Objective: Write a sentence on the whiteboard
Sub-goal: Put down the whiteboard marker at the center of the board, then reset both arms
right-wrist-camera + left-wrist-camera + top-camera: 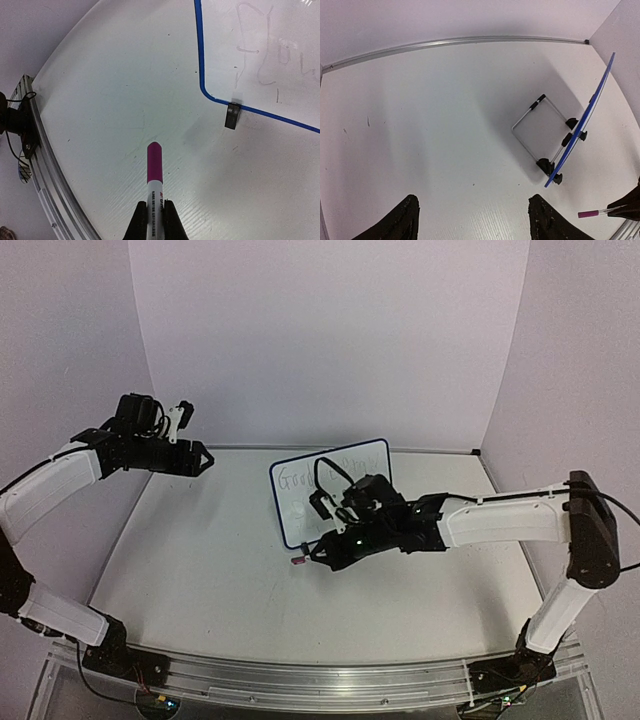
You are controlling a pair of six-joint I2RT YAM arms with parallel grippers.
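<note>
Left gripper (203,457) hangs well left of the whiteboard (300,515), fingers (400,220) spread wide, holding nothing; the whiteboard stands tilted on black feet (232,116) on the table (200,570); the sentence (296,480) shows faintly across its upper part; right gripper (155,207), near the whiteboard's lower-left corner, pinches a magenta-capped marker (154,167), cap apart from the whiteboard.

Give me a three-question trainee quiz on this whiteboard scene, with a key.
1. True or false: the whiteboard lies flat.
2. What does the right gripper hold? A) an eraser B) a marker C) nothing
3. Look at the left gripper: are its jaws open or shut?
Key: 1 false, it stands upright; 2 B; 3 open, with nothing between them.
</note>
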